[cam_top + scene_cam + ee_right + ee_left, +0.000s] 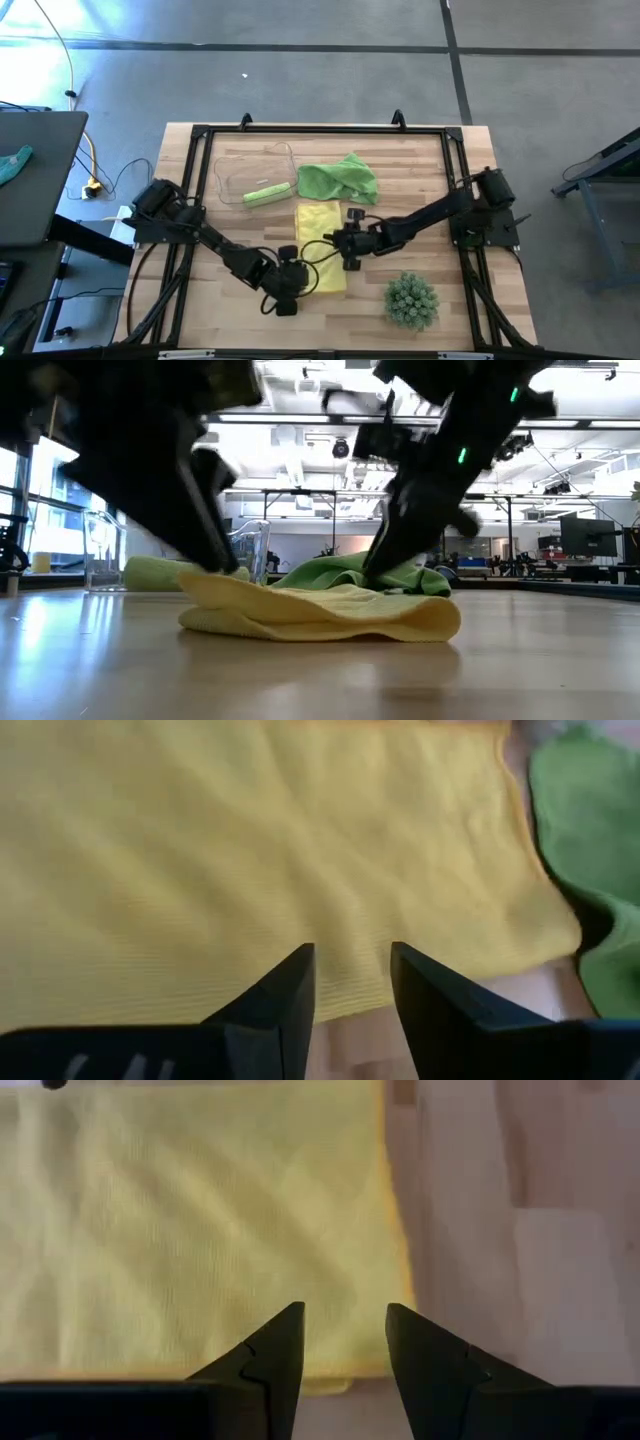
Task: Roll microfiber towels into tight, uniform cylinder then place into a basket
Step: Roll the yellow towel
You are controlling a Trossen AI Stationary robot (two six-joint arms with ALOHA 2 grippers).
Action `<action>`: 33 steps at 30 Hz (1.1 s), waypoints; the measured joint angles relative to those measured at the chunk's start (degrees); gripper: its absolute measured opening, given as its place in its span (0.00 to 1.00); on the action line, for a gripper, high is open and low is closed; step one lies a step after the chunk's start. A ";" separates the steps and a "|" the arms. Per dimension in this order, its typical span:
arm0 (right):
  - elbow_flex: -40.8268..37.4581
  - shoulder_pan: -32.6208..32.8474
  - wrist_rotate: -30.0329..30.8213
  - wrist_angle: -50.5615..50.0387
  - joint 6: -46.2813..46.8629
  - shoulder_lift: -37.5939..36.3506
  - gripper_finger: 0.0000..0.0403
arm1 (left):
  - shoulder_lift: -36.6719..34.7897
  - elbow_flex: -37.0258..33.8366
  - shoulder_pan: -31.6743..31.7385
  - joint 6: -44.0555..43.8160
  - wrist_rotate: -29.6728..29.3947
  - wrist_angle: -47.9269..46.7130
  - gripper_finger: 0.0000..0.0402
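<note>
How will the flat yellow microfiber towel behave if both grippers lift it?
The yellow microfiber towel will likely droop: its edge already folds softly in the low view. It is probably light. Its nap may cling to the wooden table.

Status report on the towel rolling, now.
Left gripper and right gripper both open, fingers parted over the yellow towel, flat on the table. One green roll in the basket. Loose green towel beside it. Nothing blocking.
</note>
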 joint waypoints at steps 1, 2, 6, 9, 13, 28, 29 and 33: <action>0.04 0.46 -1.75 -0.54 -0.05 -1.24 0.31 | -0.51 0.28 0.01 0.97 -0.01 -1.07 0.33; -0.08 1.09 -3.26 -1.18 -0.30 -2.45 0.31 | -1.05 0.51 0.00 2.47 -0.02 -2.39 0.33; -0.47 5.18 -7.16 -1.52 -6.69 -4.30 0.31 | -1.23 1.08 -0.98 9.56 1.78 -2.04 0.33; -0.55 8.54 -7.06 -0.89 -12.97 -2.56 0.31 | -0.34 1.13 -1.91 13.02 2.86 -1.76 0.33; -0.58 11.01 -6.72 1.14 -13.71 -0.06 0.33 | 0.44 1.16 -2.18 13.94 2.20 -1.64 0.33; -0.53 14.03 -12.13 7.95 -12.59 5.22 0.47 | 4.17 1.13 -1.00 10.82 8.04 3.47 0.42; -0.50 14.04 -12.12 8.57 -12.63 5.62 0.46 | 4.49 1.17 -0.92 10.03 8.82 3.38 0.42; -0.44 13.80 -12.28 9.50 -11.77 6.27 0.43 | 5.60 1.17 -0.92 8.18 10.23 3.72 0.42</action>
